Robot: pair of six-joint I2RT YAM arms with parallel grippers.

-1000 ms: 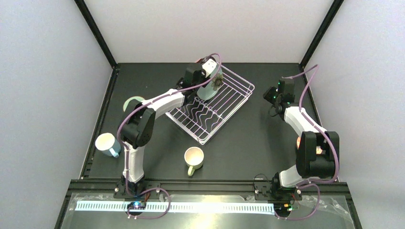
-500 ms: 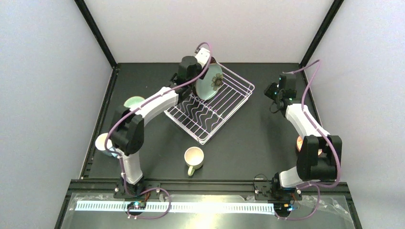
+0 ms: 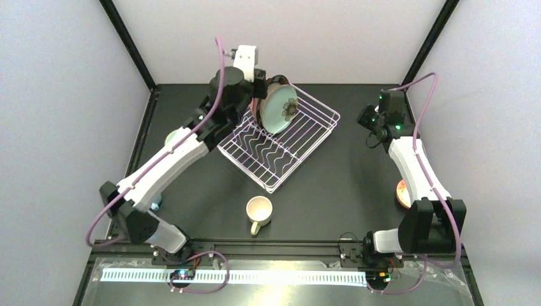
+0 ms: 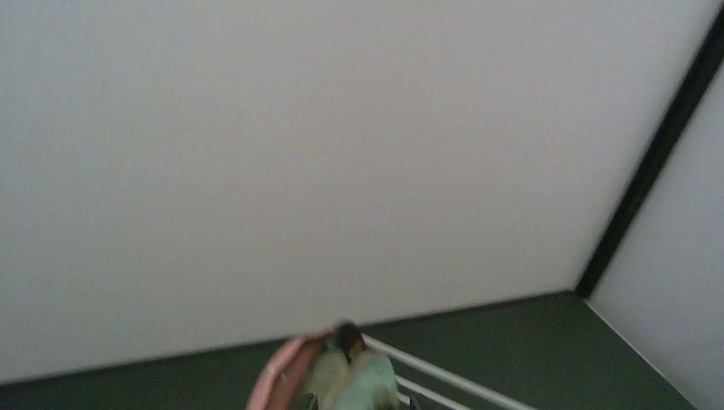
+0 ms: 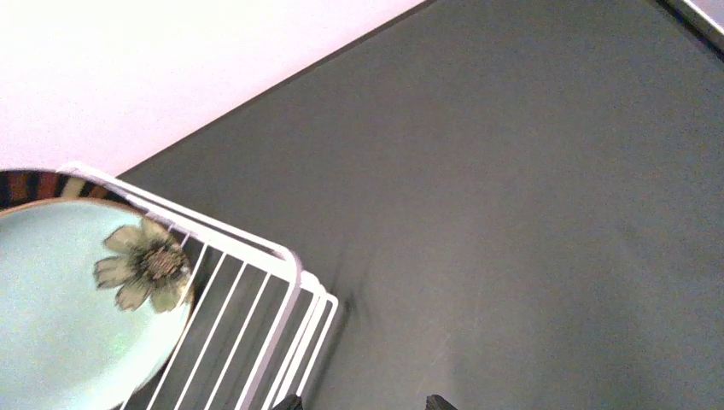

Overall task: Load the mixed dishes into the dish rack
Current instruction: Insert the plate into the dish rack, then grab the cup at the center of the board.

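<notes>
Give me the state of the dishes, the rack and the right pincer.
Rack: holding plates at its far corner.
Flowered plate: standing on edge inside.
Dark-rimmed plate: on edge behind it.
Cream mug: upright on the table, outside the rack.
Right pincer: open, holding nothing.

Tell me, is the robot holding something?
Right gripper: nothing, jaws open. Left gripper clear of the mint flowered plate; holding nothing.
</notes>
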